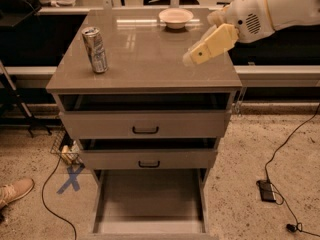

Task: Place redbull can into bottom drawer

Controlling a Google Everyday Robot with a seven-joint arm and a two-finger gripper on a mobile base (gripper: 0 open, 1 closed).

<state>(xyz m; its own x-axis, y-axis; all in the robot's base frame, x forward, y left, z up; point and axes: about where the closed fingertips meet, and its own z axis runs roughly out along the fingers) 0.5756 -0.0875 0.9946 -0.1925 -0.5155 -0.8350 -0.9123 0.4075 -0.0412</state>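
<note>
Presently the claw hangs in the upper right of the frame, well above the right part of the counter and angled down toward the lower left. Whether it is parted or closed I cannot tell from this view; nothing shows in its hold. Behind it the white arm reaches in from the top right corner, so the approach looks to come across the counter rather than from the front.

Just above the claw in the frame, near the counter's back edge, sits a shallow cream bowl — apart from the claw and no part of the job. The redbull can stands upright at the upper left of the frame, near the counter's left edge, well apart from the claw. Standing free with bare surface around it, it seems open to a side grasp, though being tall and slim it could tip if nudged.

Below the counter, the top drawer and middle drawer are each pulled out a little, black handles showing. The bottom drawer is drawn out much farther at the bottom centre of the frame — its grey floor lies bare, likely so the can may be lowered in from above. By my judgement the task is at its start: the can is not yet grasped.
</note>
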